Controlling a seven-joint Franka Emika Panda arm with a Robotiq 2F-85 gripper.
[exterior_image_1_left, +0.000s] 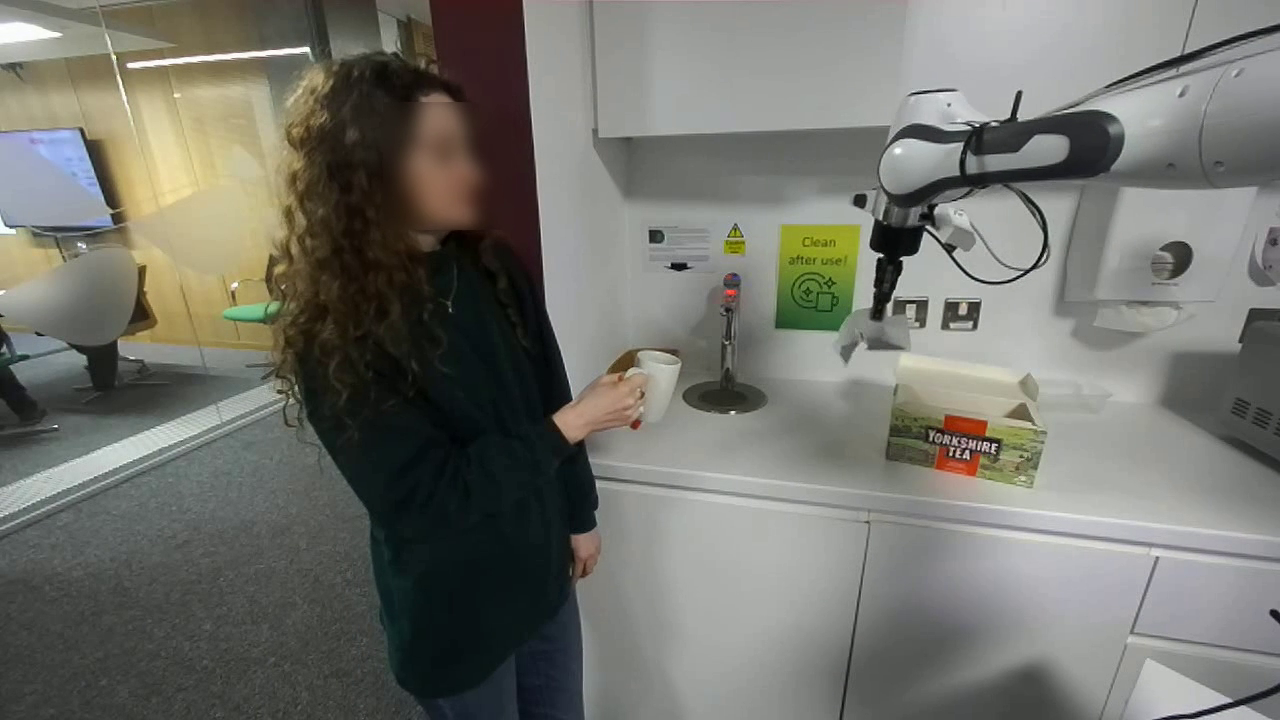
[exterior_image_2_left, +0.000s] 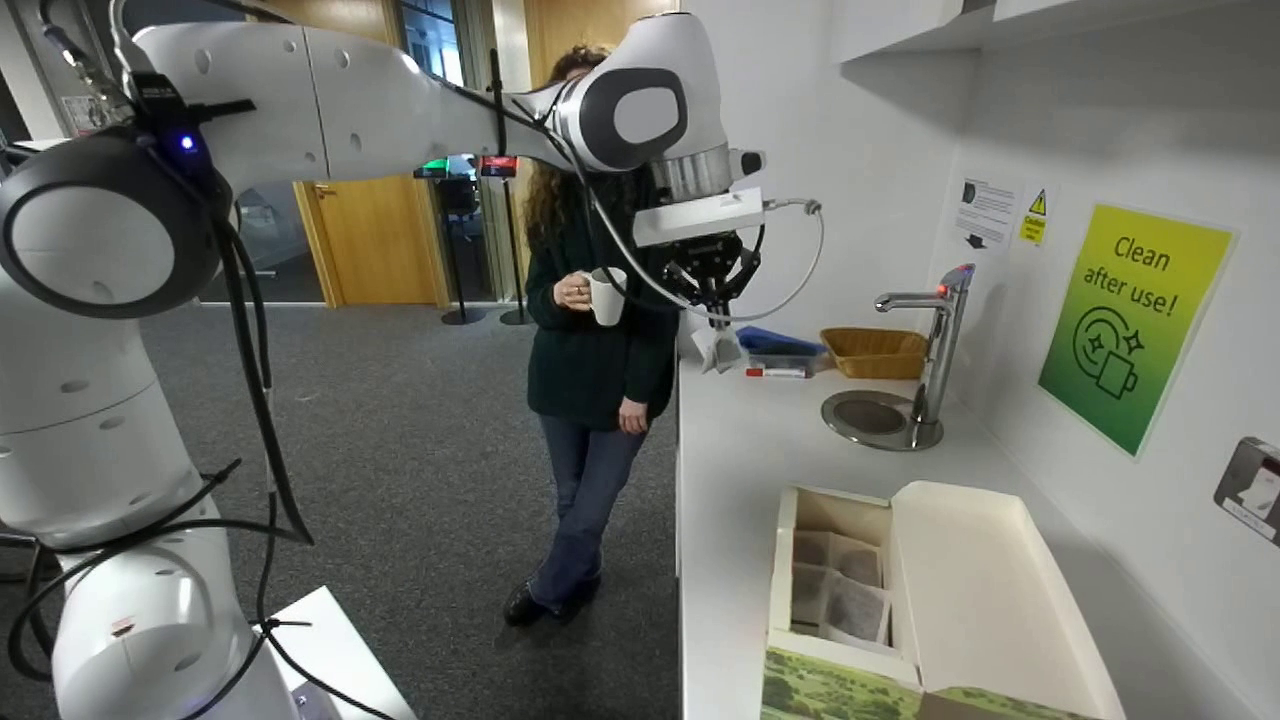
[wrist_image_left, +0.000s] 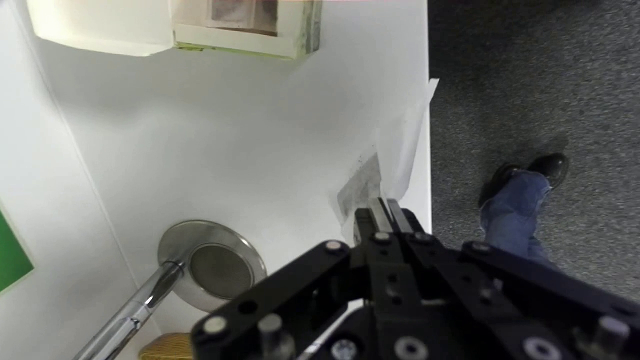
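The tool (wrist_image_left: 386, 204), its jaws nearly together, pinches a dangling pale tea bag (exterior_image_2_left: 717, 352)

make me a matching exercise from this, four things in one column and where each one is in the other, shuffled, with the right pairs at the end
Things
1. white mug with a handle
2. pale papery tea bag
3. green-and-cream cardboard tea box
4. yellow-green rectangular poster

Places
A. standing open on the white counter
B. fixed to the white wall
C. gripped by a person's hand
D. pinched in the black gripper

Right pairs: 1-C, 2-D, 3-A, 4-B
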